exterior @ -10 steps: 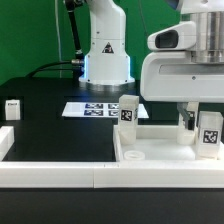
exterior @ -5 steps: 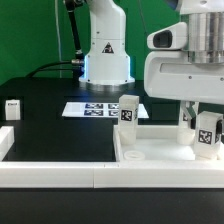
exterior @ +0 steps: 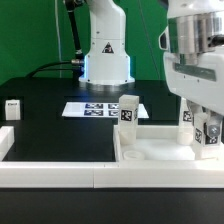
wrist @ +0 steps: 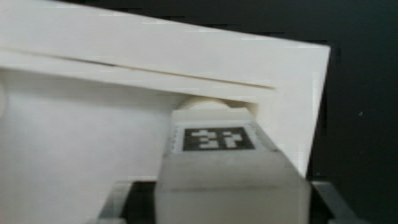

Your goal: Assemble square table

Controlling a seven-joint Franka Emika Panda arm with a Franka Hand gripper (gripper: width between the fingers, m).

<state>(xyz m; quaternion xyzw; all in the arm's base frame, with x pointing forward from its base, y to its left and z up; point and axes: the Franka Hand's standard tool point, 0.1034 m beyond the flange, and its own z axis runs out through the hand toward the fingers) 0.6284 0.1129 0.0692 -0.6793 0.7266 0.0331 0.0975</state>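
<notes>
The white square panel (exterior: 160, 150) lies rim-up at the exterior view's right, and it fills the wrist view (wrist: 107, 120). My gripper (exterior: 207, 128) is shut on a white tagged leg (exterior: 208, 138) and holds it upright over the panel's near right corner. In the wrist view the leg (wrist: 222, 140) sits between my gripper's (wrist: 228, 205) dark fingers (wrist: 134, 200), its end at a round corner socket (wrist: 214, 102). A second leg (exterior: 128, 110) stands at the panel's far left corner. A third leg (exterior: 13, 108) stands far left on the table. Something white with a tag (exterior: 186, 117) shows behind my gripper.
The marker board (exterior: 95, 108) lies flat at mid-table in front of the robot base (exterior: 105, 60). A long low white border rail (exterior: 60, 172) runs along the front and up the left side. The table surface is black.
The wrist has turned, so the hand's housing now shows narrower. The held leg has stayed at the panel corner. The other legs have not moved.
</notes>
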